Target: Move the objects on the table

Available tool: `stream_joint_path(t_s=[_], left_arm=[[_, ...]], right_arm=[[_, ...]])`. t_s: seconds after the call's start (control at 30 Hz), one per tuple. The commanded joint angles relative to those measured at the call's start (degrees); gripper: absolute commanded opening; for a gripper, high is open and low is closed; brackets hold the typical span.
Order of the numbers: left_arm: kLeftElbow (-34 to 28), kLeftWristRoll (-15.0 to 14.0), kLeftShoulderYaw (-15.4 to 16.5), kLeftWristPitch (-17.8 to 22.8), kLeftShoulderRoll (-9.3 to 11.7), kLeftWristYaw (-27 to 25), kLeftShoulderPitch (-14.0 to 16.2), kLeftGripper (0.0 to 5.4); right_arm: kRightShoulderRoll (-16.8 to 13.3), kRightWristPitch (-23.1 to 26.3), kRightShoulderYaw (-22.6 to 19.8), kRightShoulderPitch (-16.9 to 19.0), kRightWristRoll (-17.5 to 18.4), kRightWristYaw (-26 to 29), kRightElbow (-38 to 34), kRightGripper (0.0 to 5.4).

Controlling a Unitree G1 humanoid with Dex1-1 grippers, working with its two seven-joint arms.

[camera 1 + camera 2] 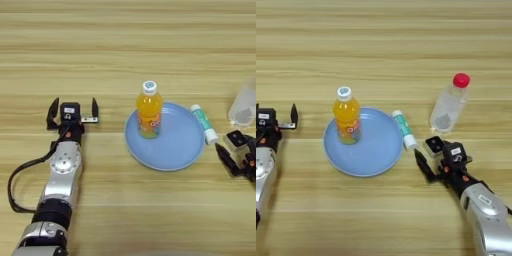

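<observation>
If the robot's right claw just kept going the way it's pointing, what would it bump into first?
Probably the green-and-white tube. The right gripper points up and left, and the tube's capped end lies just ahead, beside the blue plate. Depth is hard to judge.

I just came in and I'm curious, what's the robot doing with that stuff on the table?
The orange-drink bottle stands upright on a blue plate. A green-and-white tube lies beside the plate's right edge. The right gripper sits just below the tube's end. The left gripper rests open on the table, holding nothing. A clear bottle with a red cap stands further right.
</observation>
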Motion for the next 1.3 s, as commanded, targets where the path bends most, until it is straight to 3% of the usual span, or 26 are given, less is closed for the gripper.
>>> stream_joint_path(t_s=[0.03, 0.47, 0.87, 1.1, 1.3], left_arm=[[0.5, 0.3, -0.2, 0.2, -0.2, 0.4, -0.5, 5.4], [0.9, 0.1, -0.4, 0.1, -0.2, 0.5, -0.7, 5.4], [1.2, 0.1, -0.5, -0.2, -0.3, 0.6, -0.9, 5.4], [1.5, 0.1, -0.6, -0.3, -0.3, 0.6, -1.0, 5.4], [1.4, 0.2, -0.8, -0.3, -0.5, 0.7, -0.9, 5.4]], right_arm=[[0.2, 0.2, 0.1, -0.2, -0.5, -0.4, 1.2, 3.95], [-0.4, 0.2, -0.8, -0.2, -0.5, -1.4, -1.6, 2.53], [0.1, 3.2, -1.0, 1.4, 0.5, -2.5, -11.7, 2.48], [2.7, 5.0, 5.1, 0.5, -0.6, -2.2, -15.8, 2.48], [4.2, 5.4, 10.1, -1.6, -2.7, -2.3, -14.7, 2.48]])
